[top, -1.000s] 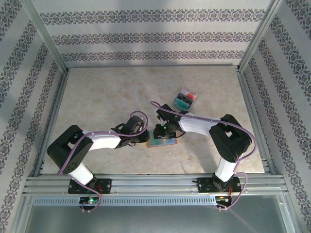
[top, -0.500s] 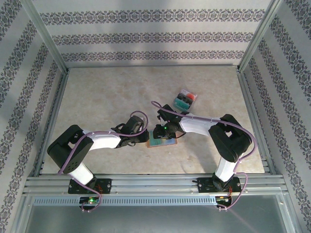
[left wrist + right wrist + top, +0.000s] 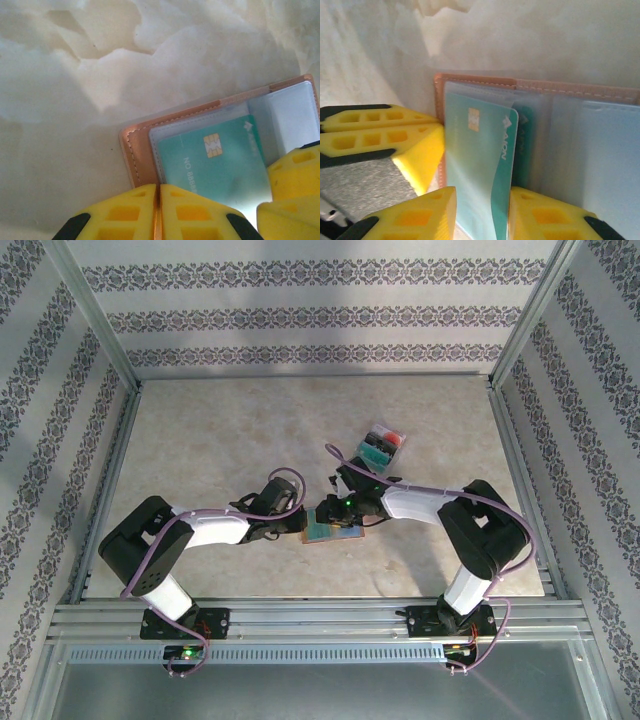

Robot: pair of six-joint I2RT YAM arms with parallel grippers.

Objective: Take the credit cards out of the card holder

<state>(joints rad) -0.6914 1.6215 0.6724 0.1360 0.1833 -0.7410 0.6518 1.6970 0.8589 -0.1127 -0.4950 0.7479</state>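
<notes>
- Salmon-pink leather-like bifold card holder [image 3: 135,155] lies open just ahead of the left gripper [image 3: 159,192], whose jaws are clamped together on its near edge.
- Teal plastic credit card [image 3: 475,160] is half out of its pocket, between the fingers of the right gripper [image 3: 482,200]; whether it is pinched cannot be told.
- The credit card is judged light, stiff and slick; best held at its free end.

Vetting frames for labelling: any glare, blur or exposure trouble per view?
Top external: even light, sharp, only soft shadows, though the wallet is tiny. Left wrist: table pale but not blown out, glare on the clear pockets, teal card chip legible but print soft. Right wrist: hazy sheen on those pockets, close yellow fingers slightly soft.
</notes>
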